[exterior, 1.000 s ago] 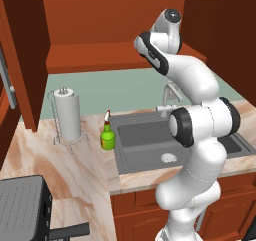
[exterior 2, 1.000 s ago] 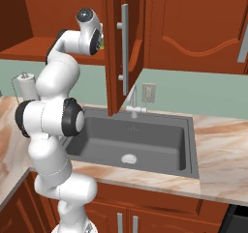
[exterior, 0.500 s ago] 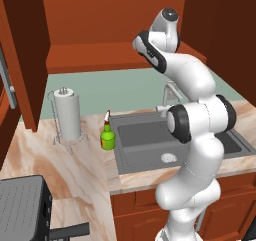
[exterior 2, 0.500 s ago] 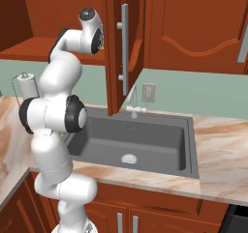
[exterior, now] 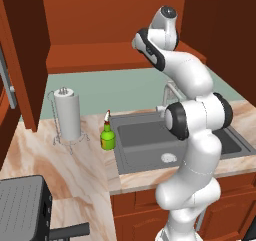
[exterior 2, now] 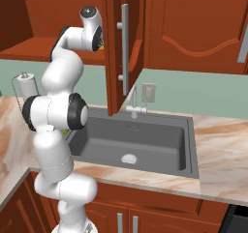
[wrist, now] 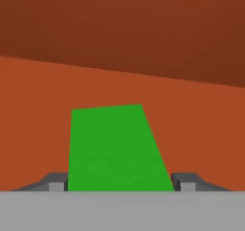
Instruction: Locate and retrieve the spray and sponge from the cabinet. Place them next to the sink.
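no readable text, labels or signs

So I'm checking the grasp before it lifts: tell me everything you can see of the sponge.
In the hand view the sponge is a flat, bright green slab with straight edges, plain and matte, lying flat on the reddish-brown cabinet shelf. Its near end sits between the two dark fingertips of the gripper, which flank its sides closely; whether they touch it can't be told. Its underside is hidden.

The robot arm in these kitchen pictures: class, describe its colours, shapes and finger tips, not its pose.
The arm is built of glossy white, rounded segments joined by fat round joints ringed with dark grey bands, one capped by a small dark disc. The gripper ends in two small dark grey, wedge-shaped finger tips. No cables or markings are visible.
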### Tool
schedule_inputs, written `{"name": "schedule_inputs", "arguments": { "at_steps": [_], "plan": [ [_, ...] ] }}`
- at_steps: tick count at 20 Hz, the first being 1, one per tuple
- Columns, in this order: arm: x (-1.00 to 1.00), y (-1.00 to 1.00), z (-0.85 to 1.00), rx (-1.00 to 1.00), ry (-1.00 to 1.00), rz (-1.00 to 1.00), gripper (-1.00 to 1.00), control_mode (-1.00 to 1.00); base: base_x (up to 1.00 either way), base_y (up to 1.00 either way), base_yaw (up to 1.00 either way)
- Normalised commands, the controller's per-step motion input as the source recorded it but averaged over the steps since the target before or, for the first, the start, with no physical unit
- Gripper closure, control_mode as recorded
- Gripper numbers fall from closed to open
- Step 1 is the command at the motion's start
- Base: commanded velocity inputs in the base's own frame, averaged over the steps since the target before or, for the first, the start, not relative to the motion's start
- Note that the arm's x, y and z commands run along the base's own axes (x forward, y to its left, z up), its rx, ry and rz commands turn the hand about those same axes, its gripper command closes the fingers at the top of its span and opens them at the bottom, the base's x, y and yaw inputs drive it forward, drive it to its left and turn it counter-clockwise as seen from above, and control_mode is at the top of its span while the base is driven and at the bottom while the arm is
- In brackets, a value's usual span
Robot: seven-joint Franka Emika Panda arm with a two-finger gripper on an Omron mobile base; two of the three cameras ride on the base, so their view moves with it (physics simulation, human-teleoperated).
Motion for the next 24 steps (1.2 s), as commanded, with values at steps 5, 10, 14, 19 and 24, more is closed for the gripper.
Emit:
{"name": "schedule_inputs", "arguments": {
  "at_steps": [5, 10, 14, 19, 24],
  "plan": [
    [-0.07, 0.0, 0.0, 0.0, 0.0, -0.01, 1.0, -1.0, 0.0, 0.0, 0.0],
    [-0.33, 0.04, 0.0, 0.0, 0.0, -0.09, 1.0, -1.0, 0.0, 0.0, 0.0],
    [-0.37, 0.17, -0.06, 0.0, -0.01, -0.16, 1.0, -1.0, 0.0, 0.0, 0.0],
    [-0.39, 0.24, -0.02, 0.0, -0.02, -0.17, 1.0, -1.0, 0.0, 0.0, 0.0],
    [-0.61, 0.07, 0.03, 0.02, -0.05, -0.17, 1.0, -1.0, 0.0, 0.0, 0.0]
  ]
}}
